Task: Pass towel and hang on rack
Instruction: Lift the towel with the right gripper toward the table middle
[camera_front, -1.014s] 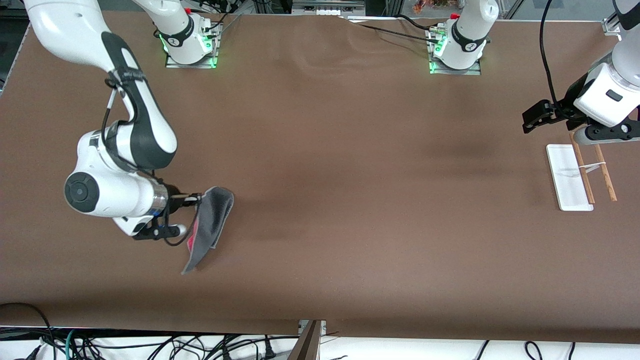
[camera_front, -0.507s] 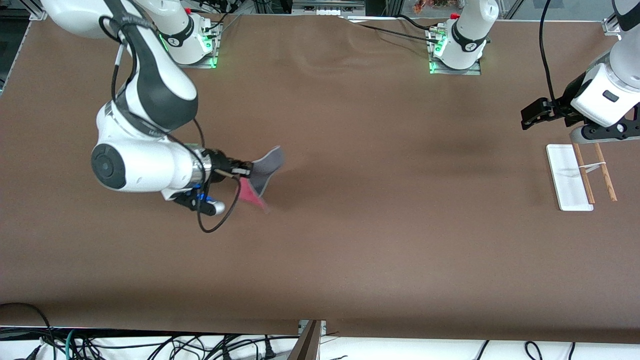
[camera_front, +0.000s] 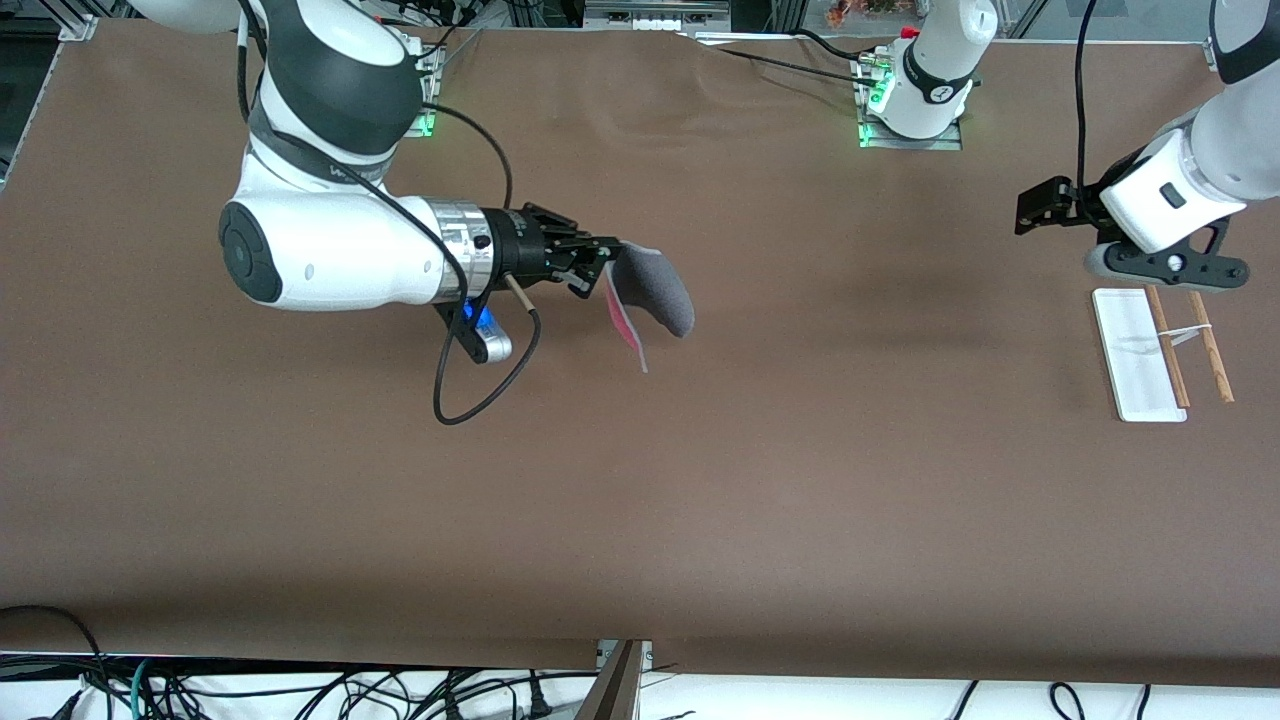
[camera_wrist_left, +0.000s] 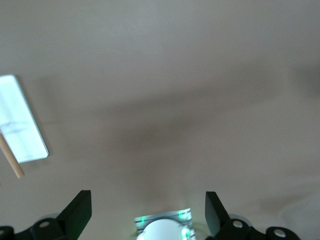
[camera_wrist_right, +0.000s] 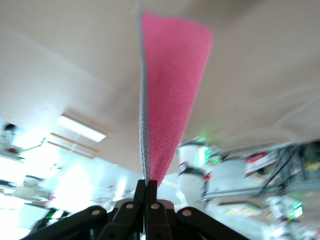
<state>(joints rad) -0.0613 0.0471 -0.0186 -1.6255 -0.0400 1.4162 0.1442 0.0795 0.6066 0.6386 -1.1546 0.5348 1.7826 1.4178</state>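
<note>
A brown bench (camera_front: 700, 480) seen from above; the right gripper (camera_front: 598, 268) is raised over the bench toward the right arm's end, its fingers (camera_wrist_right: 146, 199) clenched on one edge of the towel (camera_front: 652, 292); the towel hangs free in the air, grey side out, with a pink strip showing along one edge; the right wrist view shows its pink face. The left gripper (camera_front: 1030, 208) hovers above the bench near the rack (camera_front: 1140, 355), fingers (camera_wrist_left: 80, 212) spread apart and holding nothing; the rack stands on the bench at the left arm's end, its two wooden rods beside the white base.
</note>
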